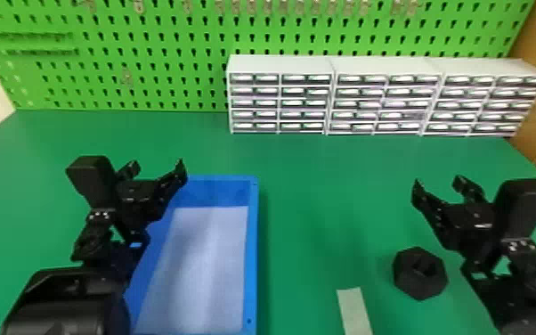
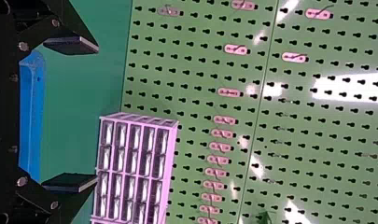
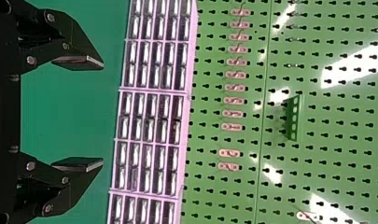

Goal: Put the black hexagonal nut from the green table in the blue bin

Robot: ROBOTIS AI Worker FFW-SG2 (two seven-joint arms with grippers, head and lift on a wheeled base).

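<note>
The black hexagonal nut [image 1: 420,273] lies on the green table [image 1: 316,178] at the right, its hole showing. Just beyond and to the right of it is my right gripper [image 1: 438,185], raised above the table and open. The blue bin [image 1: 252,249] stands left of centre with a pale sheet on its floor. My left gripper [image 1: 158,169] is over the bin's far left part, also open. In the left wrist view, the left gripper [image 2: 71,114] has its fingers wide apart, with the bin's rim [image 2: 31,116] beyond. In the right wrist view, the right gripper [image 3: 79,114] holds nothing.
White drawer cabinets [image 1: 387,98] line the back of the table, from the middle to the right. Behind them rises a green pegboard [image 1: 147,49] with hooks. A pale strip [image 1: 354,309] lies on the table between bin and nut.
</note>
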